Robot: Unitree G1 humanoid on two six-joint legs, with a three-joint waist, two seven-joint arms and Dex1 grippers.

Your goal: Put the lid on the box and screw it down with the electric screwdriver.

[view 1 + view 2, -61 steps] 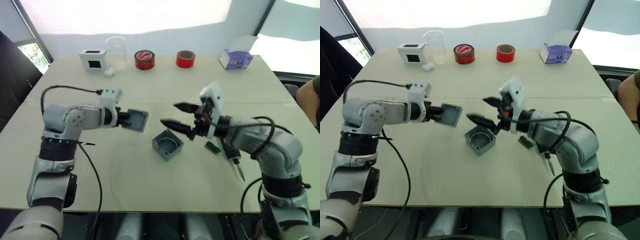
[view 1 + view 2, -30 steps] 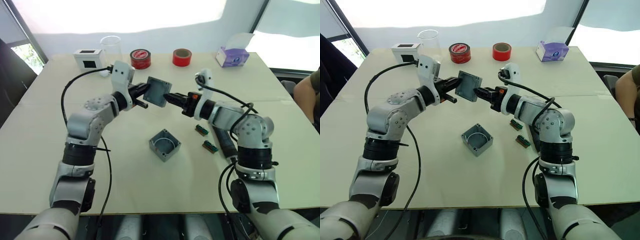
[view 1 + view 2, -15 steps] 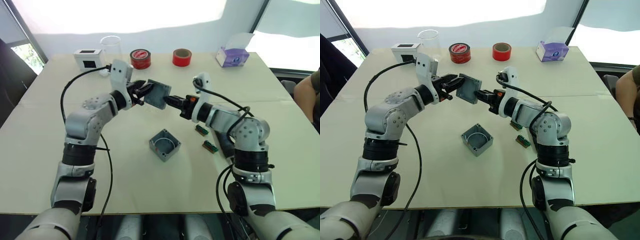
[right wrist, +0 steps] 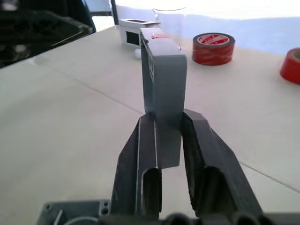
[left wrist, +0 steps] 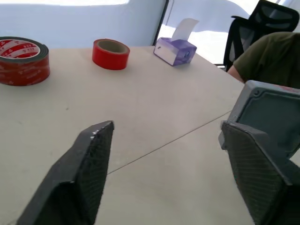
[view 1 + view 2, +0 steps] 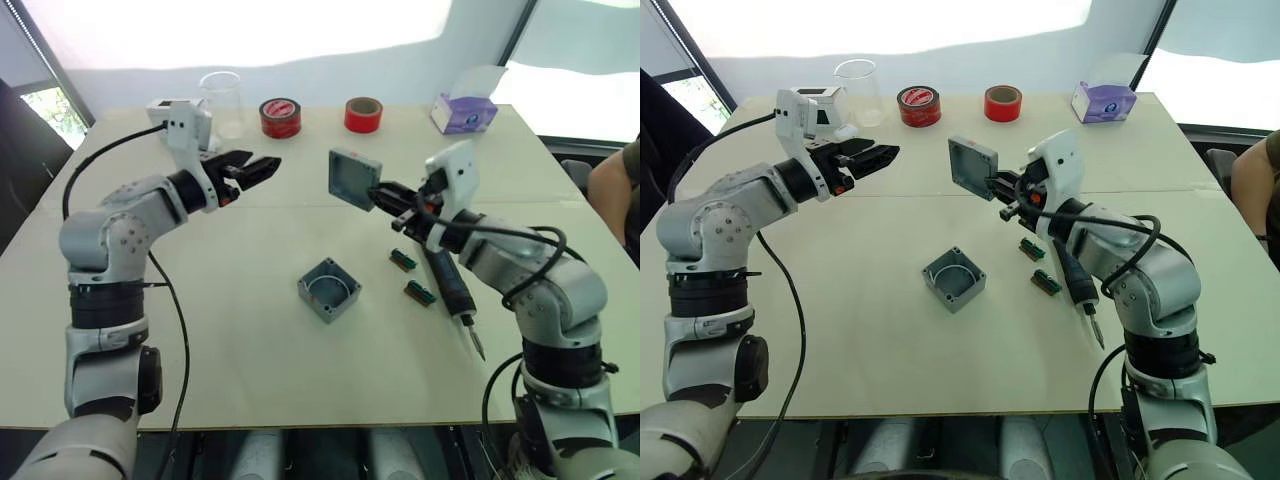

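Two grippers, one lid: a moment ago both met at it in mid-air; now the right gripper (image 6: pixel 385 195) alone has it and the left gripper (image 6: pixel 262 166) has pulled back toward its own side, fingers spread and empty. Handover judged complete; seating the lid is next.

Eye views: lid (image 6: pixel 349 177) held on edge above the table (image 6: pixel 250 350), well above and slightly behind the box (image 6: pixel 329 289), which sits open side up near the table's middle. Screwdriver (image 6: pixel 450 293) lies flat, untouched, under the right forearm, bit toward the near edge.

Left wrist view: own fingers (image 5: pixel 84 173) wide apart, nothing between; lid (image 5: pixel 269 119) beside the far finger, whether touching or apart I cannot tell.

Right wrist view: fingers (image 4: pixel 140 159) closed on the lid's (image 4: pixel 164 84) lower edge, lid upright; box corner (image 4: pixel 70 213) below.
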